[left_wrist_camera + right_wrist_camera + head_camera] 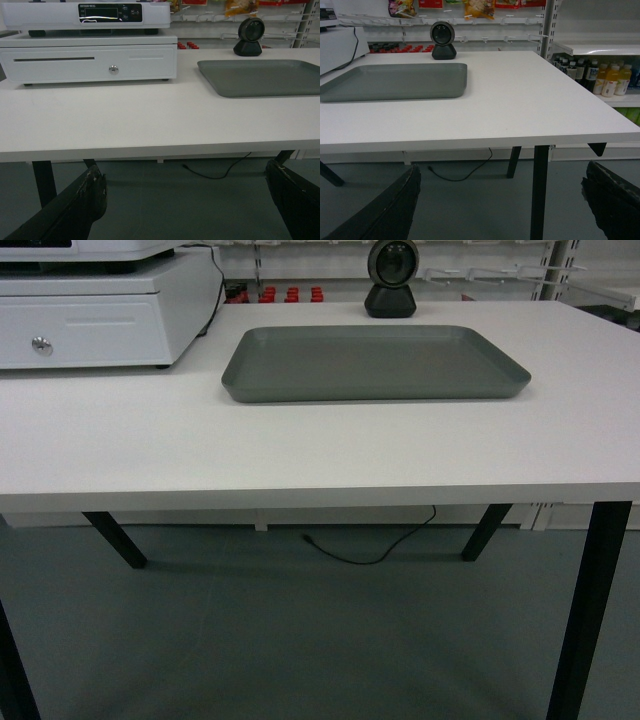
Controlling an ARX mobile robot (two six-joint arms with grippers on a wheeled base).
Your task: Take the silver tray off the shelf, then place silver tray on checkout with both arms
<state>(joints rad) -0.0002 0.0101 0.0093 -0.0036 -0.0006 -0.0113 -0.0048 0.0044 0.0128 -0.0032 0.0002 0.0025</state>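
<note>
Silver tray (pixel 375 365) flat on checkout (pixel 300 450).
Both claws spread wide, holding nothing; display lettering unreadable; grey floor.

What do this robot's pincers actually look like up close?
Only the fingers show, at the bottom corners of each wrist view. The left pincer has thick, black, blocky fingers with pale scuffs along the worn edges. The right pincer has similar black fingers, one with a ridged, textured surface. No cables or markings are visible on the fingers, and the head view shows neither arm.
</note>
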